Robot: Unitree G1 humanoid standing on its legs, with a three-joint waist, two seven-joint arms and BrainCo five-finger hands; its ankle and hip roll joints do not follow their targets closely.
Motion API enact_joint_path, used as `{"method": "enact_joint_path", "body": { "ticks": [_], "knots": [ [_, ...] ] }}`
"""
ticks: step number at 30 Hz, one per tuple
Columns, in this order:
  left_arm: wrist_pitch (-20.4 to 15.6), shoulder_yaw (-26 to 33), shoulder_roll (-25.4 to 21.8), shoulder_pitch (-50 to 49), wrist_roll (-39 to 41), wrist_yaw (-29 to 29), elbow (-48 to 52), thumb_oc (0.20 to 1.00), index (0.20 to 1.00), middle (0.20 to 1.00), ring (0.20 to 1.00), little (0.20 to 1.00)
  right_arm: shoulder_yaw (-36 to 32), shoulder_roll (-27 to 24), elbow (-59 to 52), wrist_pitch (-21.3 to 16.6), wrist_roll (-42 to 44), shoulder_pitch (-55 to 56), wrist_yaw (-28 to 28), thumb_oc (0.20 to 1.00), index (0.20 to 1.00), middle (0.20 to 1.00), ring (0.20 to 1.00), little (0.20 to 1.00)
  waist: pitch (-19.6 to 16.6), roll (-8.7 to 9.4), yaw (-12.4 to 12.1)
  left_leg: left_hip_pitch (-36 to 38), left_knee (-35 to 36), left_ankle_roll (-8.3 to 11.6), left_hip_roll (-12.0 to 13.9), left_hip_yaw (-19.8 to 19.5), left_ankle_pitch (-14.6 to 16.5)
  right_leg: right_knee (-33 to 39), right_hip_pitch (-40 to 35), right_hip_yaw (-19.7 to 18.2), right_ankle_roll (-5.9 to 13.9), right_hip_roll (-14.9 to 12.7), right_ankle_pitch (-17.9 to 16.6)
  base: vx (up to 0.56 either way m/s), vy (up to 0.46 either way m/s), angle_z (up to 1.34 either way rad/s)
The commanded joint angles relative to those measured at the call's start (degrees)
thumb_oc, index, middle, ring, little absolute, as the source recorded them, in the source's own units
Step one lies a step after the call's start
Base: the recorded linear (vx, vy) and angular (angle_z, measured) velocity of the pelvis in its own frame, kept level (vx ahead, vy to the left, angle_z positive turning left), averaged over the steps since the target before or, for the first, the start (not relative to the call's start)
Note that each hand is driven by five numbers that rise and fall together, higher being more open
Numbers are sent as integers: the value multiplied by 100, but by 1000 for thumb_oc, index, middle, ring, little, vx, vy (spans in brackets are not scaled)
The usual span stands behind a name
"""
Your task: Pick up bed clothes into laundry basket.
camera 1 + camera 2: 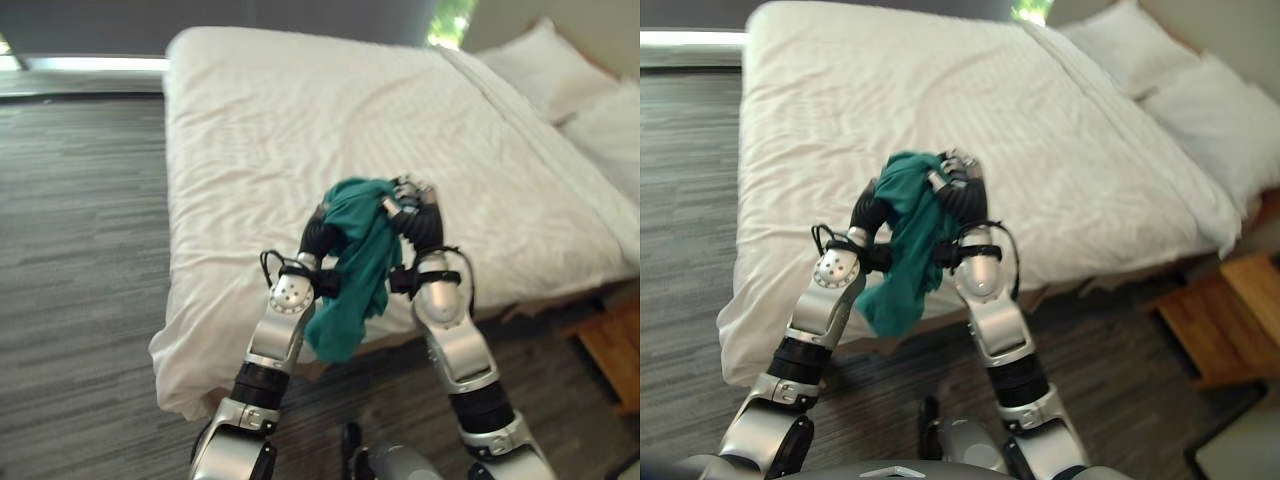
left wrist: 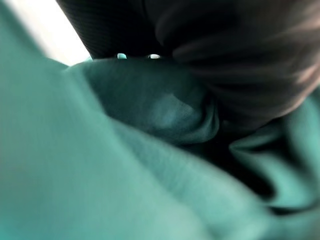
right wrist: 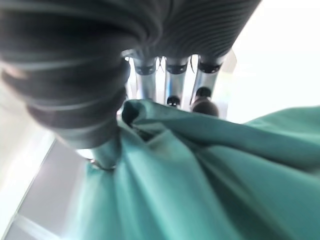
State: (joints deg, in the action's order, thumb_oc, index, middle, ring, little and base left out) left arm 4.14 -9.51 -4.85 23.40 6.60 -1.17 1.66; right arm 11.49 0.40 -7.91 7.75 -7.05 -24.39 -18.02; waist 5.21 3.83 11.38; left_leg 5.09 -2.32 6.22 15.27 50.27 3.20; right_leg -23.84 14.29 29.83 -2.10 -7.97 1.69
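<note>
A teal garment [image 1: 355,260] hangs bunched between my two hands, above the near edge of the white bed [image 1: 300,120]. Its lower part dangles past the mattress edge toward the floor. My right hand [image 1: 420,215] is at the cloth's top right. In the right wrist view its fingers [image 3: 172,80] curl down onto the teal garment [image 3: 210,175] and pinch it. My left hand [image 1: 318,235] is at the cloth's upper left, its fingers buried under the folds. The left wrist view is close against the teal garment [image 2: 100,175].
Two white pillows [image 1: 545,65] [image 1: 610,130] lie at the far right of the bed. A low wooden piece of furniture [image 1: 1220,315] stands on the floor at the right. Grey wood-plank floor [image 1: 80,250] runs along the left of the bed.
</note>
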Motion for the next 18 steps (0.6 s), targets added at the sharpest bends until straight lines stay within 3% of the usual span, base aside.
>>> {"method": "enact_joint_path", "body": {
  "ticks": [1,2,3,4,6,7,9,10,11,13,14,15,18],
  "knots": [
    [-385,50,-8,1145,640,167,844,200,200,200,200,200,-743,-474,-922,-236,-541,-101,80,200,200,200,200,200,-754,174,407,157,714,-223,-113,543,-780,1746,-1797,720,1006,-909,-306,-170,32,-210],
    [-642,89,-180,523,692,170,1138,200,200,200,200,200,-913,-620,-1172,-242,-410,-159,-49,200,200,200,200,200,-736,146,386,255,696,-175,-73,870,-822,1919,-1866,1126,1001,-995,-443,-105,5,-202],
    [-664,63,-198,436,700,166,1185,200,200,200,200,200,-902,-617,-1199,-226,-390,-105,-56,200,200,200,200,200,-766,159,362,280,701,-167,-72,906,-834,1964,-1884,1110,995,-978,-470,-136,-173,-327],
    [-1255,110,-284,-268,1023,382,1559,200,200,200,200,200,-1044,-975,-1555,-213,-564,-164,288,200,200,200,200,200,-927,165,450,439,678,60,83,1296,-1042,2291,-1777,1086,944,-826,-455,-76,-257,-346],
    [-1604,85,-150,-285,1167,424,1600,200,200,200,200,200,-1173,-1061,-1840,-196,-450,161,527,200,200,200,200,200,-1076,172,726,586,648,232,197,1537,-1186,2767,-1693,695,920,-572,-471,-38,-327,-268],
    [-1620,79,-147,-313,1170,431,1594,200,200,200,200,200,-1171,-1066,-1890,-178,-435,217,543,200,200,200,200,200,-1103,165,695,599,652,243,211,1580,-1205,2813,-1697,675,906,-539,-495,37,-339,-265],
    [-1722,-176,-65,-340,1082,311,1532,200,200,200,200,200,-1471,-1261,-2488,-237,-426,844,618,200,200,200,200,200,-1117,91,1008,591,72,328,459,1760,-1183,2884,-1547,154,780,-343,-343,47,-285,-210],
    [-1724,-186,-58,-351,1074,305,1532,200,200,200,200,200,-1472,-1264,-2524,-225,-424,880,623,200,200,200,200,200,-1126,88,975,594,-7,332,506,1794,-1147,2884,-1539,131,768,-328,-340,47,-141,-71],
    [-1795,-394,53,-284,1002,64,1418,200,200,200,200,200,-1553,-1358,-2698,-284,-426,957,594,200,200,200,200,200,-1012,84,888,302,-560,393,563,1080,-1074,2884,-1463,-467,695,-179,-318,38,-37,-60],
    [-1927,-418,204,-468,940,-142,1293,200,200,200,200,200,-1535,-1348,-2640,-353,-404,944,700,200,200,200,200,200,-960,50,670,23,-287,102,96,-421,-405,2884,-1423,-1040,578,-85,-274,66,9,-123],
    [-1939,-427,212,-471,930,-147,1286,200,200,200,200,200,-1539,-1351,-2632,-360,-404,946,701,200,200,200,200,200,-965,53,672,14,-286,73,78,-424,-392,2884,-1417,-1036,583,-102,-284,120,-31,-220],
    [-2125,-340,231,-601,731,-320,1059,200,200,200,200,200,-1390,-1368,-2420,-403,-410,798,790,200,200,200,200,200,-940,70,371,-110,-352,-82,-390,-1723,2,2884,-1375,-1745,447,67,-382,128,-47,-254],
    [-2196,-323,294,-654,514,-425,715,200,200,200,200,200,-1282,-1376,-2303,-437,-571,878,877,200,200,200,200,200,-913,20,106,-311,-332,-250,-1009,-3128,287,2884,-1425,-3038,218,465,-450,215,-56,-206]
  ]
}}
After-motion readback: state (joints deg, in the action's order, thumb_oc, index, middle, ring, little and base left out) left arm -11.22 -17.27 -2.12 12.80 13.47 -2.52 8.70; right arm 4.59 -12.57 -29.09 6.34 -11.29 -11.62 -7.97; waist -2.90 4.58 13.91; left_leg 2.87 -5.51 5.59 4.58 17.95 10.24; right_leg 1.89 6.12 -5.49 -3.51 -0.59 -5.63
